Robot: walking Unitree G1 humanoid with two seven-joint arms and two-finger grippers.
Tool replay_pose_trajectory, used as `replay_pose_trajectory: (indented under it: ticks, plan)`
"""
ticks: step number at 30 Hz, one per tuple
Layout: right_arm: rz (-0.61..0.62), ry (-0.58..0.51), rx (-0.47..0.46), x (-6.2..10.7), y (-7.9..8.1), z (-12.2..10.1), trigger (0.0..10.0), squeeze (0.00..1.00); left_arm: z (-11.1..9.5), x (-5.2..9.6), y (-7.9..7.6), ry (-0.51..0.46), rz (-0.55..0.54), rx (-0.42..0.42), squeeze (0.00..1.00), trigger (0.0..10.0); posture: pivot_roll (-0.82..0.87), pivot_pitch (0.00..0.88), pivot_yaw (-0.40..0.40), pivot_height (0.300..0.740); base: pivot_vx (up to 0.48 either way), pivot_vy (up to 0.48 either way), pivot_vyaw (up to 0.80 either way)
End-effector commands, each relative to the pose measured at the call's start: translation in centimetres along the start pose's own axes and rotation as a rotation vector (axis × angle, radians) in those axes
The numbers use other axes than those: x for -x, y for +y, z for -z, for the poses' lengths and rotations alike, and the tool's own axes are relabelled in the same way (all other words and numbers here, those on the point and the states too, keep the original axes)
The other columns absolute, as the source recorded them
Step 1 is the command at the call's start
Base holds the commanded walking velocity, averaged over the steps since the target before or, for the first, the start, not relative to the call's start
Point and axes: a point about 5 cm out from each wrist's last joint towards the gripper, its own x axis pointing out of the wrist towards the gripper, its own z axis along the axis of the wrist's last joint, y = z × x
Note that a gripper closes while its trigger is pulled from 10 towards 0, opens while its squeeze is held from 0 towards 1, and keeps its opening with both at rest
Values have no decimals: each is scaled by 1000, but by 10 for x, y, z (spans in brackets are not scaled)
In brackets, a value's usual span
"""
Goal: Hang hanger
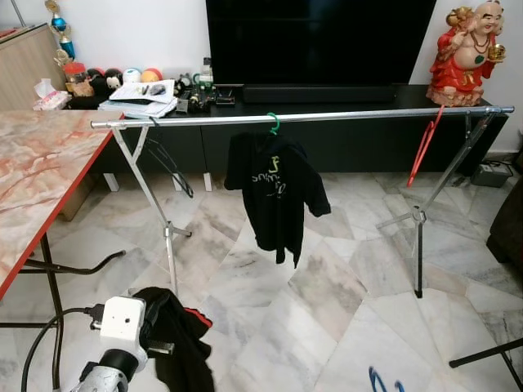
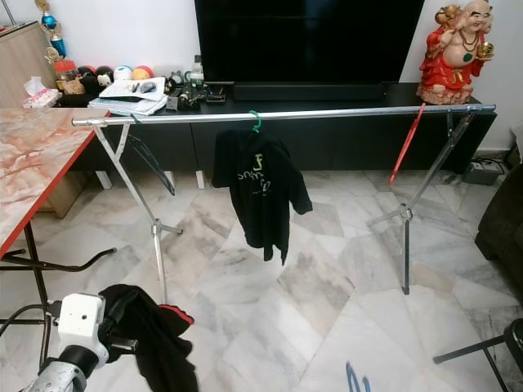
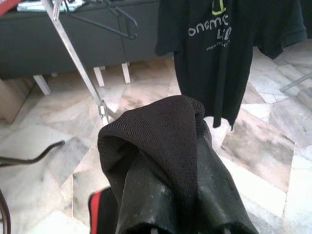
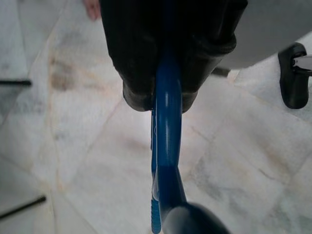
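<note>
Fingers (image 4: 146, 73) of the right end effector (image 4: 165, 100) are clamped on a blue hanger (image 4: 165, 161) low over the marble floor (image 1: 343, 310). Left end effector (image 3: 170, 214) grips a black garment (image 1: 176, 339). Ahead, the steel rail (image 1: 327, 116) carries a black T-shirt (image 1: 274, 192).

Even, bright indoor light; the pale floor (image 1: 343, 310) shows only soft shadows. Head views are sharp. The right wrist view is blurred up close, its hanger (image 4: 166, 146) perhaps catching slight glare.
</note>
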Motion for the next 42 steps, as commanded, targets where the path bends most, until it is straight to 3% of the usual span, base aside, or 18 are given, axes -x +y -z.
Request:
replay_pose_trajectory:
  ticks: [1, 5, 15, 27, 42]
  plan:
    - [10, -6, -26, 1, -2, 1, 10000, 0, -10, -1, 2, -39, -5, 8, 0, 10000, 142, 0, 22, 740, 0, 0, 0]
    - [-14, -12, -21, 1, 0, 2, 10000, 0, -12, -1, 4, -36, -7, 8, 0, 10000, 144, 0, 23, 740, 0, 0, 0]
    - [-34, -48, -23, -3, 4, -13, 10000, 0, -17, -2, 4, -41, -25, 18, 0, 10000, 162, 31, 17, 740, 0, 0, 800]
    - [-36, -31, -49, -4, 6, -12, 10000, 0, -18, -3, 4, -35, -21, 5, 0, 10000, 162, 47, 16, 740, 0, 0, 772]
    - [-8, -22, -139, -4, 3, -12, 10000, 0, -17, -4, 0, -16, -12, 6, 0, 10000, 167, 55, 10, 740, 0, 37, 0]
